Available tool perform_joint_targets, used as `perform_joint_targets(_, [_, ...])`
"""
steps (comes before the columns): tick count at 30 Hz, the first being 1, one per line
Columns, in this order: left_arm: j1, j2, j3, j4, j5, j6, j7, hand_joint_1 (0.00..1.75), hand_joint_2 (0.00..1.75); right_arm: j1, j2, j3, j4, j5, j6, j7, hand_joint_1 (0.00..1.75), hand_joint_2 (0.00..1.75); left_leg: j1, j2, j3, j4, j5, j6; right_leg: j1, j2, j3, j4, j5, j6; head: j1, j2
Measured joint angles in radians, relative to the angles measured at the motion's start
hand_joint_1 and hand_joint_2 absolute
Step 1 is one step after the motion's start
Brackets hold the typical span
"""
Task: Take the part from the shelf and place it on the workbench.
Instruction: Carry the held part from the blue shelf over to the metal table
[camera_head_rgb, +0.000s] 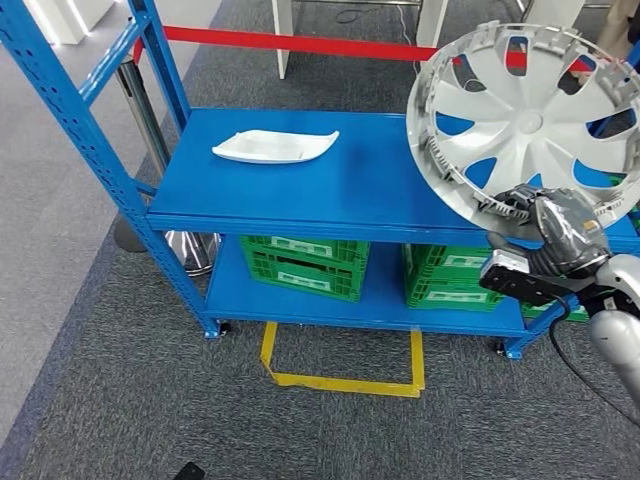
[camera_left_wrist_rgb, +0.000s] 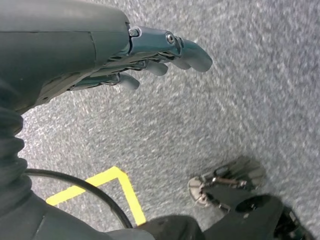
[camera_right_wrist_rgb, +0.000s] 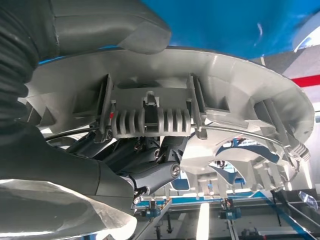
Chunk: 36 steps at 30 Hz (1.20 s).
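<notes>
The hubcap (camera_head_rgb: 528, 118), one silver plastic wheel cover, is held tilted up above the right end of the blue shelf (camera_head_rgb: 362, 175), with the right robot hand (camera_head_rgb: 555, 228) clamped on its lower rim; in the right wrist view its thumb (camera_right_wrist_rgb: 113, 25) lies over the rim and dark fingers (camera_right_wrist_rgb: 151, 170) press against the ribbed back of the hubcap (camera_right_wrist_rgb: 211, 80). One white curved trim piece (camera_head_rgb: 273, 146) lies flat on the shelf's top level, and stacked green crates (camera_head_rgb: 306, 264) sit on the lower level, above a yellow tape outline (camera_head_rgb: 343, 380) on the grey carpet. The left robot hand (camera_left_wrist_rgb: 158, 57) hangs over the carpet with its fingers loosely extended, holding nothing.
</notes>
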<state>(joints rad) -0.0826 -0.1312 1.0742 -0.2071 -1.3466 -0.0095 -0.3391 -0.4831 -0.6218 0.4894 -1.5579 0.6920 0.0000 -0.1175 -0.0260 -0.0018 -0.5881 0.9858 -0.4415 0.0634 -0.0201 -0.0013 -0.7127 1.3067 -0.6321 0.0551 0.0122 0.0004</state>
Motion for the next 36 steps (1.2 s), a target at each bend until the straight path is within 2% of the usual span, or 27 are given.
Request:
perform_joint_targets(3, [0.0, 0.0, 0.0, 0.0, 0.0, 0.0, 0.0, 0.0, 1.75, 0.0, 0.0, 0.0, 0.0, 0.0, 0.0, 0.0, 1.75, 1.75, 0.0, 0.0, -0.002, 0.001, 0.001, 0.0, 0.0, 0.0, 0.002, 0.002, 0.004, 0.001, 0.0, 0.0])
perform_joint_targets(5, [0.0, -0.001, 0.0, 0.0, 0.0, 0.0, 0.0, 0.0, 1.75, 0.0, 0.0, 0.001, 0.0, 0.001, 0.0, 0.0, 1.75, 1.75, 0.001, 0.001, -0.013, 0.005, 0.007, -0.002, -0.001, 0.0, 0.016, -0.005, 0.028, 0.003, 0.0, 0.0])
perform_joint_targets(8, [0.0, -0.002, 0.0, 0.0, 0.0, 0.0, -0.002, 0.0, 1.75, 0.001, 0.003, 0.013, 0.0, 0.009, 0.004, -0.008, 1.75, 1.75, 0.001, -0.001, -0.076, 0.045, 0.041, -0.023, -0.002, 0.002, 0.17, -0.219, 0.066, -0.001, 0.0, 0.0])
perform_joint_targets(9, [0.001, 0.0, 0.0, 0.0, 0.0, 0.0, -0.002, 0.0, 1.75, 0.003, 0.005, 0.02, 0.0, 0.014, 0.006, -0.013, 1.75, 1.75, 0.0, -0.002, -0.094, 0.056, 0.054, -0.031, -0.002, 0.002, 0.204, -0.28, 0.067, -0.008, 0.001, 0.0])
perform_joint_targets(10, [0.001, 0.001, 0.0, 0.0, 0.0, 0.0, -0.002, 0.0, 1.75, 0.004, 0.008, 0.026, 0.0, 0.016, 0.008, -0.015, 1.75, 1.75, 0.001, -0.002, -0.101, 0.058, 0.055, -0.036, -0.002, 0.001, 0.195, -0.278, 0.075, -0.016, 0.001, 0.0])
perform_joint_targets(11, [0.002, 0.002, 0.0, 0.0, 0.0, 0.0, -0.002, 0.0, 1.75, 0.005, 0.01, 0.032, 0.001, 0.018, 0.01, -0.017, 1.75, 1.75, 0.003, -0.002, -0.108, 0.069, 0.037, -0.042, -0.003, -0.001, 0.184, -0.276, 0.085, -0.025, 0.0, 0.0])
perform_joint_targets(12, [0.002, 0.004, 0.0, 0.0, 0.0, 0.0, -0.002, 0.0, 1.75, 0.005, 0.013, 0.036, 0.001, 0.018, 0.011, -0.019, 1.75, 1.75, 0.005, -0.002, -0.118, 0.096, 0.001, -0.049, -0.004, -0.002, 0.172, -0.276, 0.095, -0.034, -0.001, 0.0])
perform_joint_targets(14, [0.0, 0.004, 0.0, 0.0, 0.0, 0.0, -0.002, 0.0, 1.75, 0.004, 0.015, 0.042, 0.001, 0.019, 0.012, -0.019, 1.75, 1.75, 0.01, -0.001, -0.139, 0.203, -0.105, -0.06, -0.003, -0.004, 0.148, -0.275, 0.117, -0.045, -0.005, 0.0])
perform_joint_targets(15, [-0.001, 0.004, 0.0, 0.0, 0.0, -0.001, -0.002, 0.0, 1.75, 0.004, 0.016, 0.045, 0.001, 0.02, 0.012, -0.019, 1.75, 1.75, 0.012, -0.001, -0.145, 0.266, -0.142, -0.063, -0.001, -0.005, 0.134, -0.275, 0.128, -0.047, -0.005, 0.0])
perform_joint_targets(16, [-0.002, 0.004, 0.0, 0.0, 0.0, -0.002, -0.002, 0.0, 1.75, 0.003, 0.016, 0.047, 0.001, 0.021, 0.012, -0.02, 1.75, 1.75, 0.014, -0.001, -0.145, 0.315, -0.157, -0.063, 0.002, -0.006, 0.119, -0.274, 0.14, -0.048, -0.006, 0.0])
perform_joint_targets(17, [-0.002, 0.004, 0.0, 0.0, 0.0, -0.003, -0.002, 0.0, 1.75, 0.001, 0.016, 0.051, 0.001, 0.021, 0.012, -0.02, 1.75, 1.75, 0.014, -0.001, -0.134, 0.339, -0.148, -0.06, 0.005, -0.006, 0.104, -0.274, 0.152, -0.049, -0.006, 0.0])
perform_joint_targets(18, [-0.003, 0.004, 0.0, 0.0, 0.0, -0.004, -0.002, 0.0, 1.75, -0.002, 0.017, 0.055, 0.001, 0.022, 0.013, -0.022, 1.75, 1.75, 0.014, -0.002, -0.109, 0.33, -0.124, -0.054, 0.008, -0.005, 0.088, -0.274, 0.164, -0.049, -0.006, 0.0])
perform_joint_targets(19, [-0.003, 0.004, 0.0, 0.0, 0.0, -0.006, -0.002, 0.0, 1.75, -0.005, 0.018, 0.061, 0.001, 0.023, 0.013, -0.025, 1.75, 1.75, 0.012, -0.002, -0.069, 0.289, -0.098, -0.045, 0.012, -0.004, 0.073, -0.274, 0.176, -0.049, -0.006, 0.0])
perform_joint_targets(20, [-0.004, 0.005, 0.0, 0.0, 0.0, -0.006, -0.002, 0.0, 1.75, -0.009, 0.019, 0.067, 0.0, 0.023, 0.013, -0.028, 1.75, 1.75, 0.008, -0.003, -0.015, 0.221, -0.086, -0.032, 0.014, -0.003, 0.062, -0.274, 0.186, -0.049, -0.005, 0.0])
perform_joint_targets(21, [-0.005, 0.006, 0.0, 0.0, -0.001, -0.006, -0.002, 0.0, 1.75, -0.012, 0.02, 0.073, -0.001, 0.023, 0.013, -0.032, 1.75, 1.75, 0.004, -0.003, 0.042, 0.141, -0.09, -0.021, 0.016, -0.003, 0.055, -0.274, 0.194, -0.047, -0.005, 0.0])
perform_joint_targets(22, [-0.007, 0.007, -0.001, 0.0, -0.002, -0.005, -0.004, 0.0, 1.75, -0.015, 0.021, 0.079, -0.001, 0.023, 0.013, -0.034, 1.75, 1.75, -0.001, -0.003, 0.086, 0.074, -0.102, -0.015, 0.016, -0.004, 0.05, -0.275, 0.202, -0.044, -0.004, 0.0])
perform_joint_targets(23, [-0.007, 0.007, -0.001, 0.0, -0.002, -0.003, -0.005, 0.0, 1.75, -0.018, 0.023, 0.085, -0.002, 0.023, 0.013, -0.036, 1.75, 1.75, -0.007, -0.003, 0.112, 0.028, -0.113, -0.011, 0.014, -0.006, 0.047, -0.277, 0.211, -0.04, -0.004, 0.0])
perform_joint_targets(25, [-0.007, 0.006, -0.001, 0.0, -0.003, 0.001, -0.008, 0.0, 1.75, -0.023, 0.024, 0.099, -0.002, 0.022, 0.014, -0.039, 1.75, 1.75, -0.011, -0.002, 0.116, -0.005, -0.102, -0.009, 0.007, -0.007, 0.041, -0.284, 0.228, -0.029, -0.005, 0.0])
perform_joint_targets(26, [-0.005, 0.006, -0.001, 0.0, -0.003, 0.003, -0.009, 0.0, 1.75, -0.024, 0.024, 0.106, -0.002, 0.018, 0.014, -0.04, 1.75, 1.75, -0.011, -0.001, 0.111, -0.012, -0.089, -0.005, 0.005, -0.006, 0.033, -0.281, 0.223, -0.025, -0.005, 0.0])
perform_joint_targets(27, [-0.004, 0.006, -0.001, 0.0, -0.003, 0.003, -0.009, 0.0, 1.75, -0.025, 0.024, 0.11, -0.003, 0.013, 0.015, -0.041, 1.75, 1.75, -0.009, -0.001, 0.105, -0.018, -0.076, -0.001, 0.005, -0.005, 0.021, -0.26, 0.202, -0.022, -0.004, 0.0])
perform_joint_targets(28, [-0.004, 0.006, -0.001, 0.0, -0.003, 0.004, -0.009, 0.0, 1.75, -0.027, 0.024, 0.113, -0.003, 0.005, 0.017, -0.041, 1.75, 1.75, -0.006, 0.0, 0.096, -0.02, -0.065, 0.002, 0.005, -0.003, 0.001, -0.215, 0.167, -0.02, -0.003, 0.0])
perform_joint_targets(30, [-0.003, 0.006, -0.001, 0.0, -0.003, 0.005, -0.009, 0.0, 1.75, -0.029, 0.024, 0.114, -0.003, -0.013, 0.024, -0.038, 1.75, 1.75, -0.006, 0.001, 0.073, -0.017, -0.048, 0.007, 0.005, -0.001, -0.041, -0.084, 0.09, -0.014, -0.001, 0.0])
perform_joint_targets(31, [-0.003, 0.005, -0.001, 0.0, -0.003, 0.005, -0.009, 0.0, 1.75, -0.03, 0.024, 0.115, -0.003, -0.022, 0.029, -0.036, 1.75, 1.75, -0.006, 0.001, 0.062, -0.015, -0.041, 0.006, 0.004, -0.001, -0.051, -0.033, 0.067, -0.011, -0.001, 0.0])
perform_joint_targets(32, [-0.002, 0.004, -0.001, 0.0, -0.003, 0.005, -0.009, 0.0, 1.75, -0.032, 0.024, 0.115, -0.003, -0.031, 0.034, -0.034, 1.75, 1.75, -0.005, 0.001, 0.052, -0.011, -0.035, 0.005, 0.004, -0.001, -0.044, -0.016, 0.062, -0.008, -0.001, 0.0])
perform_joint_targets(33, [-0.001, 0.004, -0.001, 0.0, -0.003, 0.005, -0.009, 0.0, 1.75, -0.035, 0.024, 0.115, -0.003, -0.04, 0.039, -0.032, 1.75, 1.75, -0.004, 0.001, 0.041, -0.005, -0.031, 0.003, 0.003, -0.002, -0.017, -0.038, 0.072, -0.006, -0.001, 0.0])
perform_joint_targets(34, [0.0, 0.003, -0.001, 0.0, -0.003, 0.005, -0.009, 0.0, 1.75, -0.039, 0.024, 0.114, -0.003, -0.049, 0.043, -0.03, 1.75, 1.75, -0.003, 0.001, 0.032, 0.002, -0.029, 0.002, 0.002, -0.003, 0.028, -0.096, 0.094, -0.004, -0.001, 0.0])
perform_joint_targets(36, [0.0, 0.004, -0.001, 0.0, -0.003, 0.006, -0.009, 0.0, 1.75, -0.05, 0.024, 0.11, -0.003, -0.063, 0.047, -0.029, 1.75, 1.75, -0.004, 0.001, 0.012, 0.024, -0.029, -0.004, 0.001, -0.004, 0.114, -0.227, 0.118, -0.004, -0.001, 0.0])
